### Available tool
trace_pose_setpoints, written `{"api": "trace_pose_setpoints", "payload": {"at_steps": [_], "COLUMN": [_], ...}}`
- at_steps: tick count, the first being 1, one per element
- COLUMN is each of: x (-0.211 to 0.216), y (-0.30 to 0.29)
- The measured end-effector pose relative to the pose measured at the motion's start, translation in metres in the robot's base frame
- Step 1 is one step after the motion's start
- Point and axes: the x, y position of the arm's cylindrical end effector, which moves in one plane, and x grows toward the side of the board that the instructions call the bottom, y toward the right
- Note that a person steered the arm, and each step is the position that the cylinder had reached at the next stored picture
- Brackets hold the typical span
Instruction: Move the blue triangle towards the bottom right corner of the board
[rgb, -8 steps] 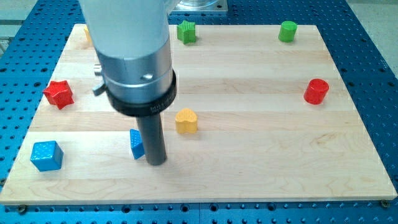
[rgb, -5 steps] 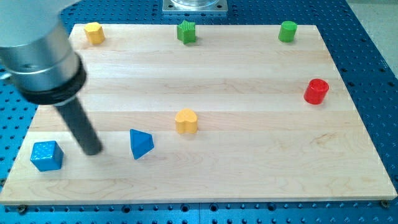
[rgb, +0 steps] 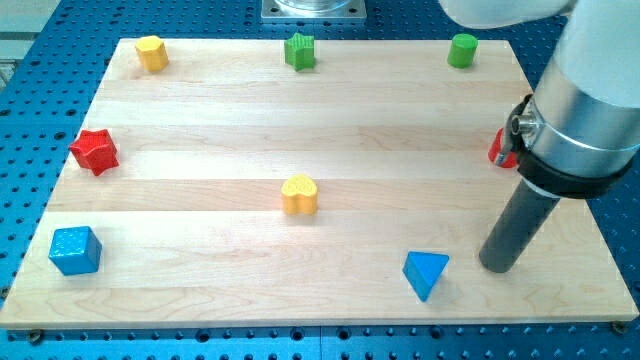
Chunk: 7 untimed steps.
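The blue triangle (rgb: 426, 273) lies on the wooden board (rgb: 200, 110) near the view's bottom edge, right of centre. My tip (rgb: 498, 267) rests on the board just to the right of the blue triangle, a small gap between them. The arm's body comes down from the view's upper right and covers most of the red cylinder (rgb: 496, 149).
A yellow heart block (rgb: 299, 194) sits mid-board. A blue cube (rgb: 75, 250) is at the bottom left, a red star (rgb: 95, 151) at the left edge. A yellow block (rgb: 151, 52), a green star (rgb: 300, 50) and a green cylinder (rgb: 462, 49) line the top edge.
The blue triangle has moved from the lower left-centre far to the right along the bottom. My tip has gone from the triangle's left to its right side. The arm now hides part of the red cylinder.
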Motion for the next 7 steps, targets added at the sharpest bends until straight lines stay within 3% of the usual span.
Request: {"api": "trace_pose_setpoints", "payload": {"at_steps": [2,3,4,5,7], "x": [-0.039,-0.023,0.008,0.010,0.026], "y": [-0.091,-0.136,-0.101,-0.050,-0.089]}}
